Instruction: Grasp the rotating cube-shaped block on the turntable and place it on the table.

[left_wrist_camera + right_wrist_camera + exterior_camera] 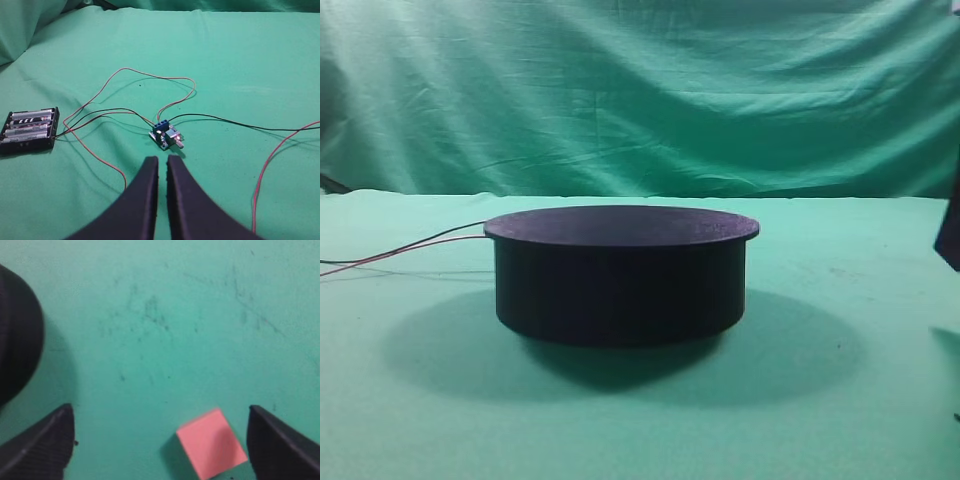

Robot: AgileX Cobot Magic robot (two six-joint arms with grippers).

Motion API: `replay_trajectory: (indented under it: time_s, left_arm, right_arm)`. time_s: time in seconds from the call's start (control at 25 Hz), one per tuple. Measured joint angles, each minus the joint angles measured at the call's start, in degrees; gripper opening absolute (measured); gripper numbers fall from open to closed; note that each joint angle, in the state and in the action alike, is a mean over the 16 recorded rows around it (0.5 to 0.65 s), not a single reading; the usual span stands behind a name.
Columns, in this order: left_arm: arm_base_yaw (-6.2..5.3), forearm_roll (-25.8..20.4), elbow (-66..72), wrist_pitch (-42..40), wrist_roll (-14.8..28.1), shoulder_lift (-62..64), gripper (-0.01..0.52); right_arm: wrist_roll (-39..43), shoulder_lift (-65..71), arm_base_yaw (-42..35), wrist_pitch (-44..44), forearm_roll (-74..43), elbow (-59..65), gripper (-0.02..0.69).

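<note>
The cube-shaped block (212,442) lies on the green desk (190,330) between the spread jaws of the right gripper (162,440), touching neither, well off the turntable (620,272), whose top is bare. It looks light, stiff and matte, so it should hold easily if pinched across two opposite flat faces. The left gripper (162,165) hovers, jaws nearly together and grasping nothing, near a small circuit board (166,135) and battery holder (30,131).
</note>
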Motion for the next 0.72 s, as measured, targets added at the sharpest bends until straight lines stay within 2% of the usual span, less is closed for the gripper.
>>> replay_trajectory:
  time_s: [0.24, 0.36, 0.48, 0.72]
  left_arm:
    - [0.00, 0.00, 0.00, 0.00, 0.00, 0.00, 0.000]
    - [0.00, 0.00, 0.00, 0.00, 0.00, 0.00, 0.000]
    - [0.00, 0.00, 0.00, 0.00, 0.00, 0.00, 0.000]
    - [0.00, 0.00, 0.00, 0.00, 0.00, 0.00, 0.000]
  right_arm:
    - [8.66, -11.96, 0.00, 9.63, -6.97, -2.05, 0.103]
    - [13.81, -18.60, 0.00, 12.95, -10.85, -1.99, 0.028]
    - [18.45, -24.83, 0.00, 15.24, -14.21, -1.61, 0.003]
    - [24.33, -33.78, 0.00, 17.21, -18.55, -0.75, 0.000]
